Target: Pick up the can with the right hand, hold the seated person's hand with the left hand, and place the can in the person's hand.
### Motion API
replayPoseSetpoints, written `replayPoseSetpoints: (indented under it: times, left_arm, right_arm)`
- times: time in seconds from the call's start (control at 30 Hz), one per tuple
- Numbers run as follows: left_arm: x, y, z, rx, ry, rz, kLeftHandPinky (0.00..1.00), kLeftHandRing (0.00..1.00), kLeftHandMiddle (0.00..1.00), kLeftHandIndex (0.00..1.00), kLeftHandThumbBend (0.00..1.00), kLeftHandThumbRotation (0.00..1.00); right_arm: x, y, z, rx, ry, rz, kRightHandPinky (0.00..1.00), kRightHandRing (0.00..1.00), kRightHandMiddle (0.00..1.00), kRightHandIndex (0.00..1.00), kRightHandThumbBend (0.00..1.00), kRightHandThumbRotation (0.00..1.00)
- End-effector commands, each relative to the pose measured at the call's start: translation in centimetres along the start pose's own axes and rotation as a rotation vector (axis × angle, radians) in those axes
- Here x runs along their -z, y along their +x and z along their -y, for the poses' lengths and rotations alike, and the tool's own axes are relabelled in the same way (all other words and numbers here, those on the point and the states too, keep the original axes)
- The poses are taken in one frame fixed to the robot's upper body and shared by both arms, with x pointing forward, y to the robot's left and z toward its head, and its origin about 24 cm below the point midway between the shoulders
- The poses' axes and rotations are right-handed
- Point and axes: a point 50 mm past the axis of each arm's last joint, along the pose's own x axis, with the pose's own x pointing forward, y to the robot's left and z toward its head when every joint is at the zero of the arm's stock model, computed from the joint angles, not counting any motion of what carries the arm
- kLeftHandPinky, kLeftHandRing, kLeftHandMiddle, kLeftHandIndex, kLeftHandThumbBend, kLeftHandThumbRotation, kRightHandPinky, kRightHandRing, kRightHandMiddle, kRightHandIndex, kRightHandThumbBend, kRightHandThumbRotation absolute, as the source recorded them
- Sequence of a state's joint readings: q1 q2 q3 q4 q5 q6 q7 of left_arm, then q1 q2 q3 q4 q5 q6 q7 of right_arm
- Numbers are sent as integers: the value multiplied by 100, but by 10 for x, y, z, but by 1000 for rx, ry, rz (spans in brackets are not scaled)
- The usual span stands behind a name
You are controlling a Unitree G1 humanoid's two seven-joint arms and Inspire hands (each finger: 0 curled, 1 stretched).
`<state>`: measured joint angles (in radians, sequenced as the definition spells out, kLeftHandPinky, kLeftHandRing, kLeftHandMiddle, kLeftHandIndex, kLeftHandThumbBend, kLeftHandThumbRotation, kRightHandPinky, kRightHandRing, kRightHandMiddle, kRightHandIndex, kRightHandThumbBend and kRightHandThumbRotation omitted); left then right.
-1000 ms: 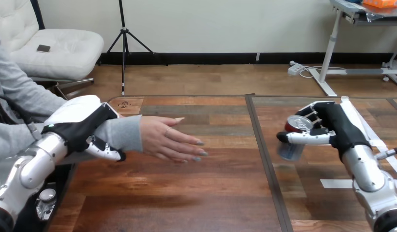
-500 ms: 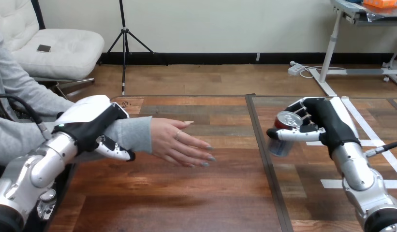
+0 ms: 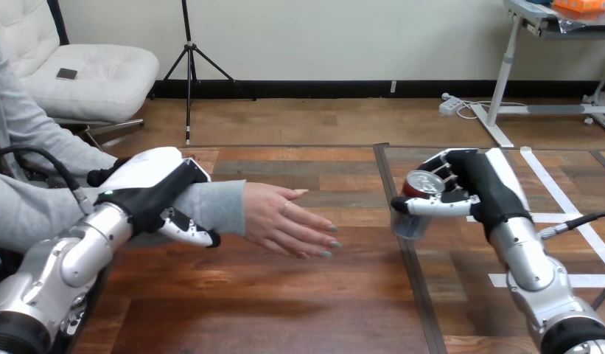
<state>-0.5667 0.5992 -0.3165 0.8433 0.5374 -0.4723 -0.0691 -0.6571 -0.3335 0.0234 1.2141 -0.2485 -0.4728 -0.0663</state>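
At the left of the picture the robot's left hand [image 3: 155, 190] lies over the grey sleeve [image 3: 218, 206] on the person's forearm, with its fingers [image 3: 190, 233] curled under it. The person's hand [image 3: 288, 225] sticks out flat toward the middle, and I can't tell if it rests on the table [image 3: 284, 295] or floats just above it. At the right the robot's right hand [image 3: 472, 188] has its fingers and thumb wrapped round the can [image 3: 417, 203], held up off the table. A dark strip [image 3: 413, 280] runs down between the can and the person's fingertips, and white tape [image 3: 505, 280] lies at the lower right.
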Motion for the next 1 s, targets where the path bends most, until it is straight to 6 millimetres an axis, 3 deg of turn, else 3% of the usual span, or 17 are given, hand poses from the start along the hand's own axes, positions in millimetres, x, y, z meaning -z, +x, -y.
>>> replayPoseSetpoints:
  times: [0.0, 0.97]
  left_arm:
    - [-50, 24, -47, -193, -21, 204, 13, 18, 25, 26, 63, 0]
    - [-62, 32, -38, -171, -60, 231, 13, 18, 24, 26, 64, 0]
  right_arm:
    - [-69, 26, 11, 54, 27, 252, 36, 38, 42, 45, 79, 0]
    - [-99, 32, -24, -33, 43, 329, 32, 35, 40, 44, 79, 0]
